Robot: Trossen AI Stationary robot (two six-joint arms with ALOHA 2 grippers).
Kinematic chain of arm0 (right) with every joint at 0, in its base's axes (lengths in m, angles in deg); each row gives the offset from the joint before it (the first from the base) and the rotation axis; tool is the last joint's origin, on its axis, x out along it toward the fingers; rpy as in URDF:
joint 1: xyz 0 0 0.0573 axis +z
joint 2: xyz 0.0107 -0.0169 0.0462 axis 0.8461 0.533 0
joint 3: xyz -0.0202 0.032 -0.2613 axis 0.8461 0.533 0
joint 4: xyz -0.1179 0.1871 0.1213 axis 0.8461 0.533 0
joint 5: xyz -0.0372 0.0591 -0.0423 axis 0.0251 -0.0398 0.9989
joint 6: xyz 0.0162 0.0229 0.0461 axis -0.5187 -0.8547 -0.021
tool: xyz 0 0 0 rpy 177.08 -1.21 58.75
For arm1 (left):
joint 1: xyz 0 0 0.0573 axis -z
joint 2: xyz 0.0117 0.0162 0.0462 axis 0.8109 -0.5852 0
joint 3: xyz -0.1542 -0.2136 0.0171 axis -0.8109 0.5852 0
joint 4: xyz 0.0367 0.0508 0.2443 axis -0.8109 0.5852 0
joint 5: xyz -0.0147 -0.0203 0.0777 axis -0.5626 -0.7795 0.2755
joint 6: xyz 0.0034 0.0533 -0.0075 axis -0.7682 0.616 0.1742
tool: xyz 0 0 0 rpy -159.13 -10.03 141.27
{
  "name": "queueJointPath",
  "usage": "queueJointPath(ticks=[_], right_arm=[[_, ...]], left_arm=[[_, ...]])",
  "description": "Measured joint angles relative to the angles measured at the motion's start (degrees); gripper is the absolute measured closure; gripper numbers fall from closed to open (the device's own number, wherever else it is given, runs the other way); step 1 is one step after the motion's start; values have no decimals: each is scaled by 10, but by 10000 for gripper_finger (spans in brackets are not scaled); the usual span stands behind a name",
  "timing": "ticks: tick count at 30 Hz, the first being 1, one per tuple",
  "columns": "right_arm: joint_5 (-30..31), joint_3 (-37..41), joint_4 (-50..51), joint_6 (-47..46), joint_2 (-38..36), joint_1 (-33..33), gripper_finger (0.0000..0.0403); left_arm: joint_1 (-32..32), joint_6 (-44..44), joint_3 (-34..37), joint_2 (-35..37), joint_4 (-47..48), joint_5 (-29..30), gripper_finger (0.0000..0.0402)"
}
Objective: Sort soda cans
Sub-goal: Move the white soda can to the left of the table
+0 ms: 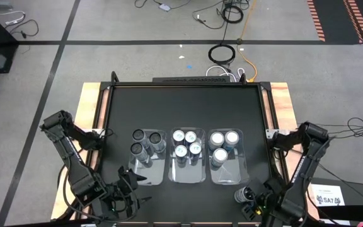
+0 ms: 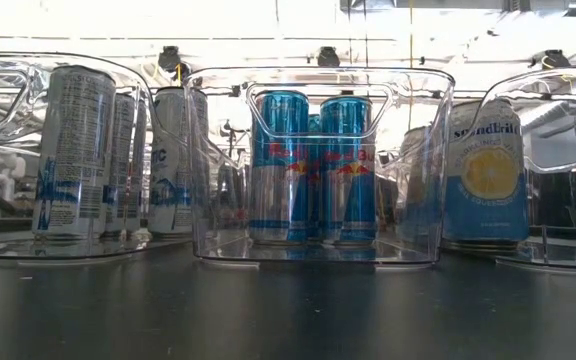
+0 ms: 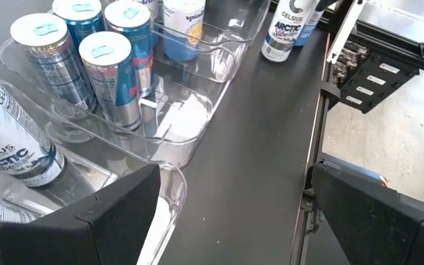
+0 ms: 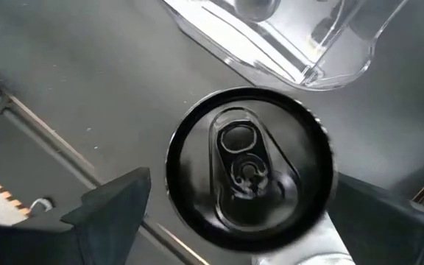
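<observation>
"CELSIUS ARCTIC" reads clearly on the white can (image 3: pixel 284 31) standing alone on the table at about five o'clock, and again on the white can (image 3: pixel 6 136) standing in the left bin (image 1: pixel 148 175). In the low view, "Spindrift" shows partly on the lemon-printed can (image 2: pixel 486 175), and in the high view "SA7" sits on a floor tag (image 1: pixel 328 198) at four o'clock.

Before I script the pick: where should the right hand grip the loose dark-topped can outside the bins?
Grip the dark-topped can across its round sidewall below the rim, coming straight down: it stands upright, and the right hand hangs over it, fingers open either side.
</observation>
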Motion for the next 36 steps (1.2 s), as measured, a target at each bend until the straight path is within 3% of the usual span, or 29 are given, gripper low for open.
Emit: queueJointPath(ticks=[5, 12, 19, 25, 36], right_arm=[[-1, 0, -8, 5, 15, -5, 51], [2, 0, -2, 12, 21, -10, 176], [10, 0, -55, 16, 20, -14, 178], [67, 0, -147, 54, 21, -33, 178], [123, 1, -320, 291, 22, -134, 178]], left_arm=[[0, -1, 0, 0, -1, 0, 37], [0, -1, 0, 0, -4, -1, 37], [0, -1, 0, 0, -20, -3, 37], [0, -1, 0, 0, -25, -3, 37], [0, -1, 0, 0, -26, -3, 37]])
